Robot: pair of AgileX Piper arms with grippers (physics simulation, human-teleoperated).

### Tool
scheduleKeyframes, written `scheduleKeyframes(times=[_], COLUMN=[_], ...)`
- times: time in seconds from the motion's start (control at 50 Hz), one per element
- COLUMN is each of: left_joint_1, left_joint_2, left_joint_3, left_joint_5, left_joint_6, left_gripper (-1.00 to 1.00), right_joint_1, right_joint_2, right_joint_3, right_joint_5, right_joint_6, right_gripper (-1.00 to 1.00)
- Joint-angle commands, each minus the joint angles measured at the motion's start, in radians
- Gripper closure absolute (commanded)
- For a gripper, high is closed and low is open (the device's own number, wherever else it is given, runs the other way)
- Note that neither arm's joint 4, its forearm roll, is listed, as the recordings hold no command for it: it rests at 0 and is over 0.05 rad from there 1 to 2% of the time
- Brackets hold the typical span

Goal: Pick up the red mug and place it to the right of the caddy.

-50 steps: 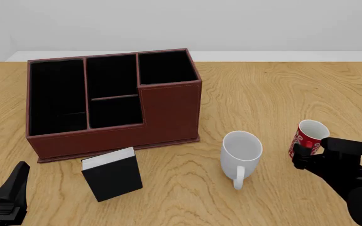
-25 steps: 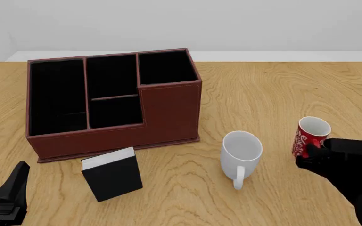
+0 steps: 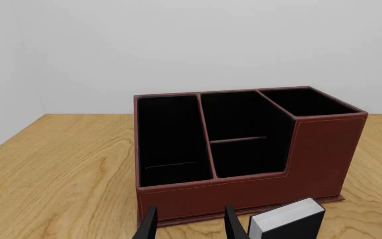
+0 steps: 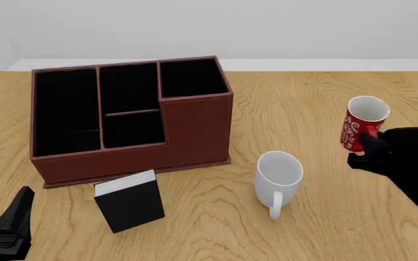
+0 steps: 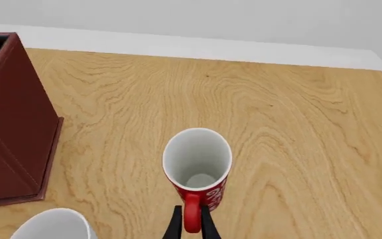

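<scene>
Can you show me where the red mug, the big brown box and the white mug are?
red mug (image 4: pixel 359 133): front view, lettered side.
caddy (image 4: pixel 194 128): front view, front wall.
white mug (image 4: pixel 278 187): front view, outer side.

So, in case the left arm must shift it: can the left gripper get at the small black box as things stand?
Probably yes: the left gripper is open, with the black box close beside it and nothing between.

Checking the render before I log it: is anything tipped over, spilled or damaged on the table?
Nothing stands out. The caddy, white mug and black box sit upright and intact. The red mug is upright too, held by its handle in the right gripper. No spills show.
</scene>
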Motion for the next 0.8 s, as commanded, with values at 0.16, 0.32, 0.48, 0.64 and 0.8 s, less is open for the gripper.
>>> scheduleKeyframes(times=[0.16, 0.32, 0.48, 0.64, 0.8], left_joint_1=[0.000, 0.000, 0.000, 0.000, 0.000], left_joint_2=[0.000, 0.000, 0.000, 0.000, 0.000], left_joint_3=[0.000, 0.000, 0.000, 0.000, 0.000], left_joint_5=[0.000, 0.000, 0.000, 0.000, 0.000], left_joint_6=[0.000, 0.000, 0.000, 0.000, 0.000], left_gripper=[-1.00, -1.00, -1.00, -1.00, -1.00], right_joint_1=[0.144, 0.206, 0.273, 0.311, 0.332], right_joint_2=[0.232, 0.369, 0.480, 0.585, 0.673], right_joint_3=[-0.376, -0.549, -0.704, -0.817, -0.899], right_joint_5=[0.074, 0.117, 0.184, 0.218, 0.250], right_joint_6=[0.007, 0.037, 0.097, 0.122, 0.127], right_gripper=[1.00, 1.00, 1.00, 1.00, 1.00])
